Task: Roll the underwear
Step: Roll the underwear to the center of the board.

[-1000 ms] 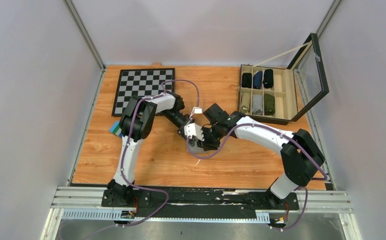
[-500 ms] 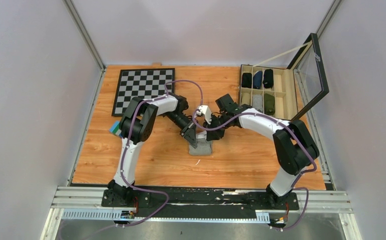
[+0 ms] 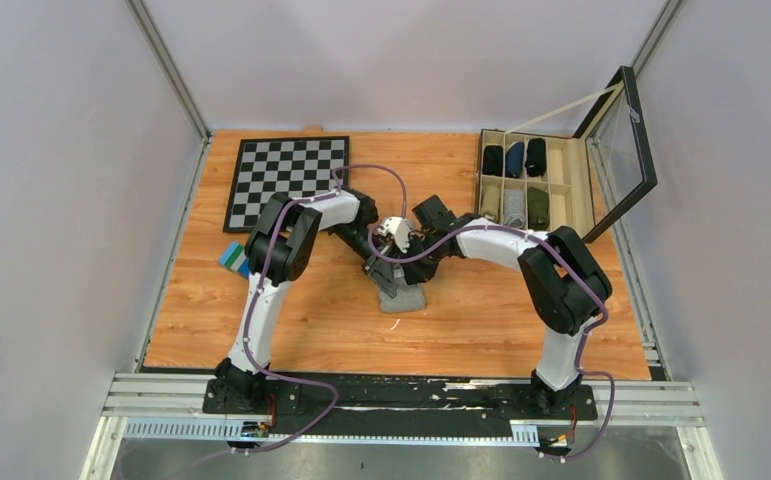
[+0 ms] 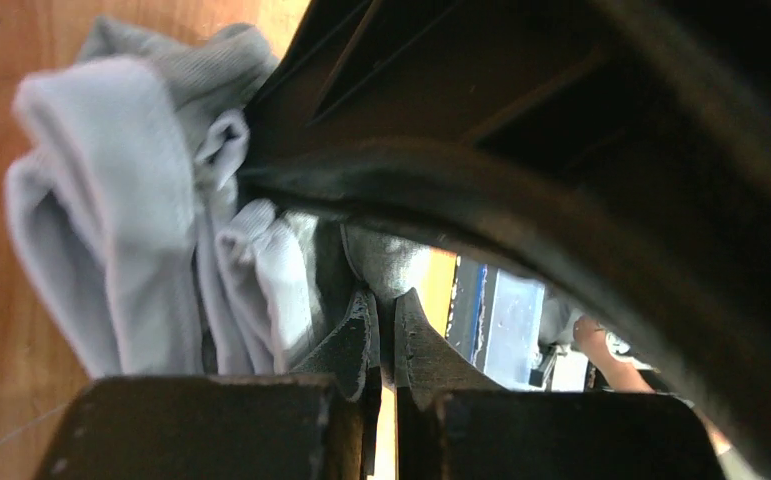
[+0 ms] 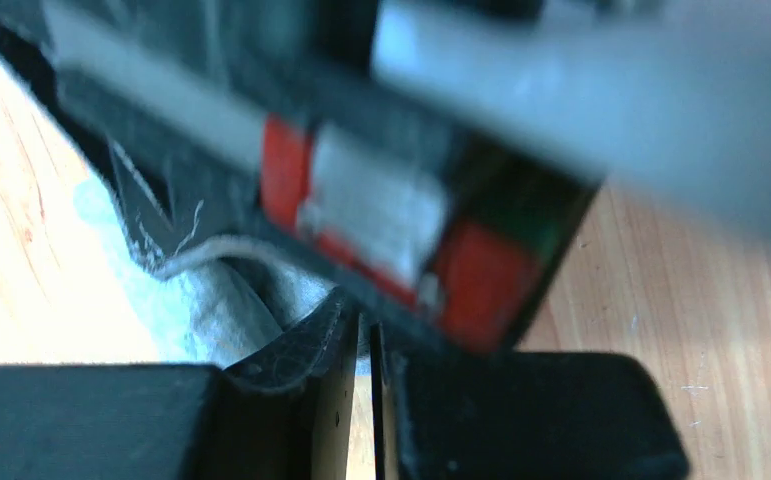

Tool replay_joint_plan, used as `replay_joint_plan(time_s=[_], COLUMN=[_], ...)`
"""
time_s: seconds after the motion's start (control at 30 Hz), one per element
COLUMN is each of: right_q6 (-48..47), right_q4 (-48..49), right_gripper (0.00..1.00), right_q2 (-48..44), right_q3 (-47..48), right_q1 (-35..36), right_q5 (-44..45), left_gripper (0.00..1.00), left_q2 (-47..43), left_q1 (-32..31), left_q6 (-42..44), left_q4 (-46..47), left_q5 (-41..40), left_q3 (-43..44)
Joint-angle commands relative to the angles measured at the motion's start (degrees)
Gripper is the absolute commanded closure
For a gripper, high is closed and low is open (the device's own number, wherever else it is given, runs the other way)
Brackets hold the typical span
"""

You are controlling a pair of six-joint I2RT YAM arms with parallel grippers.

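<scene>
The grey underwear (image 3: 402,297) lies bunched on the wooden table at the centre. In the left wrist view it (image 4: 111,200) is a crumpled fold at the left. My left gripper (image 3: 385,278) comes down on its far edge, and its jaws (image 4: 386,305) are shut on a pinch of the grey fabric. My right gripper (image 3: 413,262) is just right of and beside the left one, above the underwear's far edge. Its jaws (image 5: 364,325) are shut with only a hairline gap. The fabric (image 5: 211,310) lies just beyond its tips, and the left gripper's body fills the view ahead.
A checkerboard (image 3: 286,180) lies at the back left. A wooden compartment box (image 3: 573,200) with several rolled items stands at the back right, its glass lid (image 3: 623,135) open. A small blue-green object (image 3: 231,255) lies by the left arm.
My right gripper lifted off the underwear, swung back right, then came back left beside the left gripper. The underwear became visible on the table. The left gripper stayed at its far edge.
</scene>
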Motion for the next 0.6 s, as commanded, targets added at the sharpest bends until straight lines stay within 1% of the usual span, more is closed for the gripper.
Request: replay_joint_plan(time_s=[0.0,0.13,0.23,0.3,0.43,0.53,0.57], right_q6=[1.49,1.64,1.45,0.86,-0.39,-0.99,-1.67], right_q4=[1.39,1.72,1.62,1.29,0.44,-1.08,-2.31], right_gripper=[0.89,0.9,0.9,0.9,0.89,0.86,0.84], right_q2=[2.62,2.42,2.39,1.81,-2.5,-5.61,-6.57], right_q3=[2.35,1.92,1.87,1.72,1.14,1.48,1.86], right_q1=[1.42,2.21,2.31,2.25,2.22,2.17,2.19], right_q5=[6.54,8.25,8.33,8.83,8.51,6.34,5.13], left_gripper=[1.0,1.0,1.0,1.0,1.0,1.0,1.0], left_q2=[-0.24,-1.16,-1.12,-1.96,-5.07,-6.74,-6.94], left_q1=[-1.54,-1.87,-2.09,-2.1,-2.04,-2.1,-2.08], left_q6=[1.64,-2.1,-7.18,-10.28,-16.0,-18.7,-19.12], left_q4=[-1.82,1.73,5.71,8.42,14.02,17.26,17.89], left_q5=[1.0,0.84,-1.73,-3.51,-8.12,-8.85,-9.01], left_q3=[0.13,-0.97,-1.4,-3.35,-9.06,-12.12,-12.59])
